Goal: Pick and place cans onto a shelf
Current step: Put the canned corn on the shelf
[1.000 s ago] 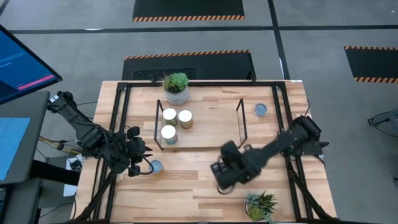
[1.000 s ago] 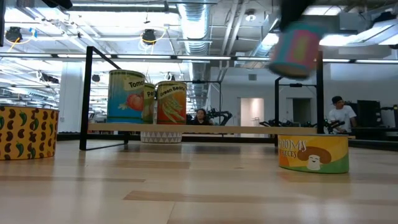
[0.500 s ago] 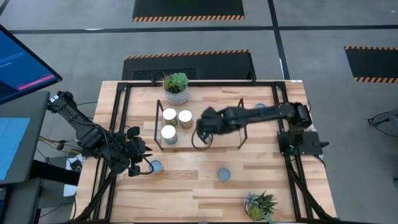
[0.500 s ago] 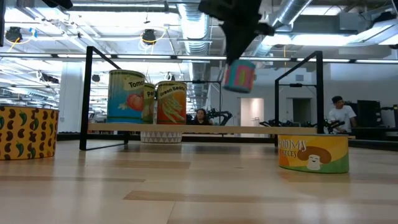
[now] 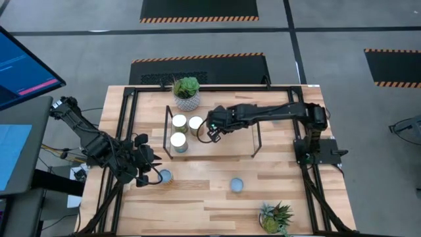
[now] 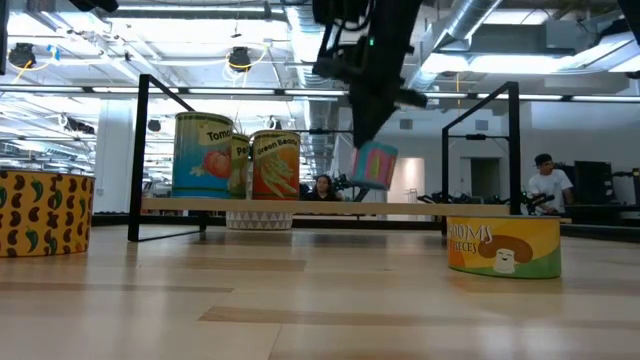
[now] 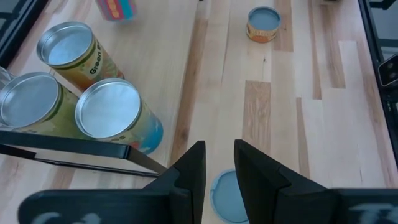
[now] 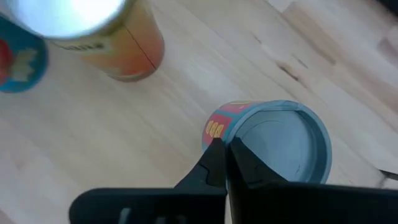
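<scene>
Right tool (image 6: 372, 150) clamps a pink-and-teal can (image 6: 374, 165) by its rim, tilted just above the shelf (image 5: 223, 146), right of three standing cans (image 5: 179, 122), ready for lowering. Left tool (image 5: 152, 172), fingers apart, waits over a bench can (image 5: 164, 176).

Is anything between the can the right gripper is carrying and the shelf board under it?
No. In the low view the pink-and-teal can hangs tilted in the right gripper just above the shelf, with only open air between them.

Wooden table (image 5: 197, 197), low shelf (image 5: 223, 146) holding three cans (image 5: 178, 141), loose cans (image 5: 236, 185), two plants (image 5: 187, 93)
</scene>
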